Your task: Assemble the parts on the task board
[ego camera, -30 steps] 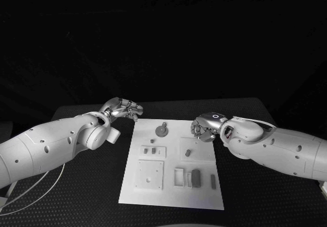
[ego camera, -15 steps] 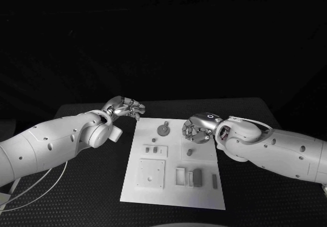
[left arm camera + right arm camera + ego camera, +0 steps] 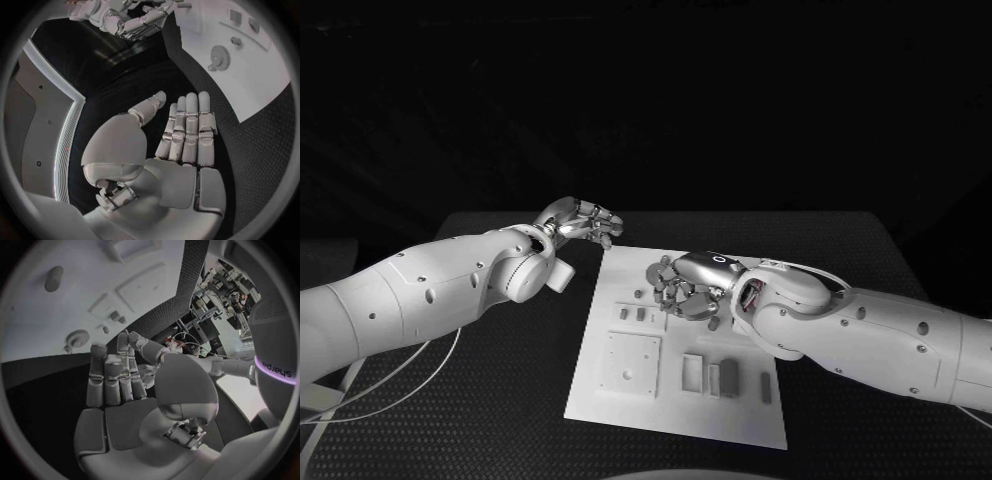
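The white task board (image 3: 668, 420) lies in the middle of the black table. My right hand (image 3: 687, 286) hovers over its far half, fingers curled, holding nothing. The right wrist view shows its palm (image 3: 125, 390) above the board (image 3: 37, 315), near a round gear part (image 3: 78, 336) and small pegs (image 3: 115, 316). My left hand (image 3: 583, 222) stays off the board's far left corner with nothing in it. Its fingers (image 3: 187, 130) lie straight, and the gear (image 3: 220, 56) sits on the board (image 3: 262, 75) beyond them. Small grey parts (image 3: 635, 314) lie mid-board.
A square plate (image 3: 632, 362) and upright slot pieces (image 3: 711, 374) occupy the board's near half, with a thin bar (image 3: 766, 388) at the right. An oblong part (image 3: 54, 278) lies farther along the board. A white cable (image 3: 401, 385) loops under my left arm.
The camera has shifted a little. My right hand has moved leftward from the board's right edge to over its far middle, near the gear. The left hand stays by the far left corner.
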